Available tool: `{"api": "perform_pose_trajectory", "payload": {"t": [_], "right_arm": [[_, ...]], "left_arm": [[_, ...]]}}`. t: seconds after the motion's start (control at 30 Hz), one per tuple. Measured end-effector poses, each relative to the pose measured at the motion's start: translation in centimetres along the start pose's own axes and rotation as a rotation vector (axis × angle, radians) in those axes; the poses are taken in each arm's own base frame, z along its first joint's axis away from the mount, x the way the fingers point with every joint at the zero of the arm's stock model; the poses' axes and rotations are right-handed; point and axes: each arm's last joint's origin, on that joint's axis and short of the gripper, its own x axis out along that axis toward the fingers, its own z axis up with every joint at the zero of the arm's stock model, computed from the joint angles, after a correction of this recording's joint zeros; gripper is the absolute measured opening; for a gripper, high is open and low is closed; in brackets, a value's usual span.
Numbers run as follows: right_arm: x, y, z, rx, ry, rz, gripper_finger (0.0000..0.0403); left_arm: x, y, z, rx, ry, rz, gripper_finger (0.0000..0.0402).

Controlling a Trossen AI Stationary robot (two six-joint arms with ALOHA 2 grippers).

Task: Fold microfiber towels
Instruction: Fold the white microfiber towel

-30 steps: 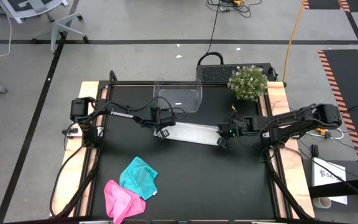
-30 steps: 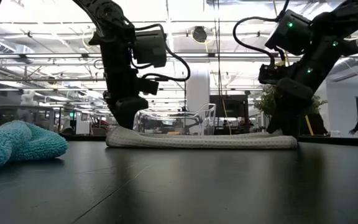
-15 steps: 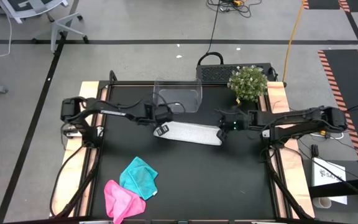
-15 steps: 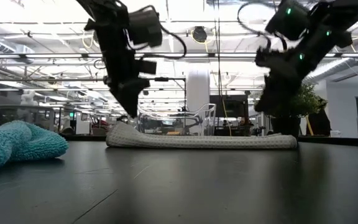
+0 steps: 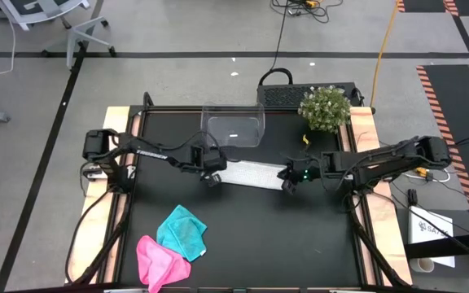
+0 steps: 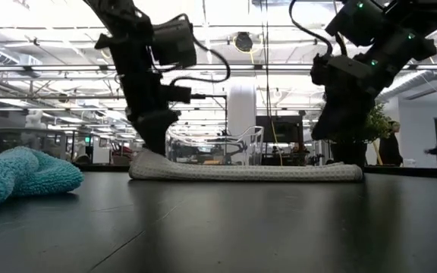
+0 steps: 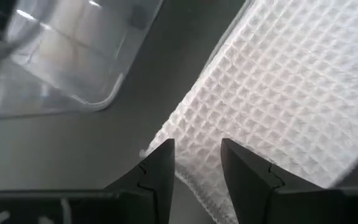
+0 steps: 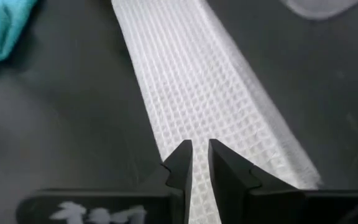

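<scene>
From above we see the black table (image 5: 300, 236) whole, with the pale grey-white towel (image 5: 252, 173) folded into a long strip between our two grippers; the teal towel (image 5: 183, 231) and pink towel (image 5: 158, 260) lie well apart from the fingers. The wrist views reveal its waffle weave. The left gripper (image 7: 197, 165) stands parted, fingers straddling the strip's corner, the clear plastic tub (image 7: 67, 56) beyond them. The right gripper (image 8: 199, 163) is nearly closed, a narrow gap showing over the strip's end. The lettering on the left arm (image 5: 149, 150) is too small to read.
</scene>
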Motion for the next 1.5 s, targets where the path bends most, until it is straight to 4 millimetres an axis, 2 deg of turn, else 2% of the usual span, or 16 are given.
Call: {"api": "perform_pose_trajectory", "payload": {"t": [0.2,0.33,0.63,0.87,1.03,1.2,1.5], "right_arm": [[1.4,0.6,-0.8,-0.016,0.056,0.021,0.0028],[2.1,0.8,-1.2,-0.009,0.073,0.021,0.0027],[3.8,0.8,-1.5,-0.019,0.087,0.014,0.0027],[4.6,0.4,-2.6,-0.034,0.207,-0.014,0.0027],[3.7,0.0,-3.1,-0.029,0.29,-0.022,0.0027],[2.3,-0.1,-3.1,-0.029,0.302,-0.024,0.0027],[-0.6,0.7,-1.0,0.094,0.113,0.094,0.003]], "left_arm": [[1.4,-0.2,-1.6,0.023,0.075,0.001,0.0134],[1.7,-0.1,-2.3,0.003,0.099,-0.01,0.0134],[1.5,-0.6,-2.5,-0.02,0.106,-0.028,0.0134],[1.1,-1.6,-2.9,-0.026,0.116,-0.058,0.0134],[0.6,-2.8,-3.3,-0.038,0.122,-0.094,0.0134],[0.1,-4.1,-3.8,-0.052,0.115,-0.119,0.0134],[-0.2,-4.8,-4.0,-0.067,0.102,-0.127,0.0134]]}}
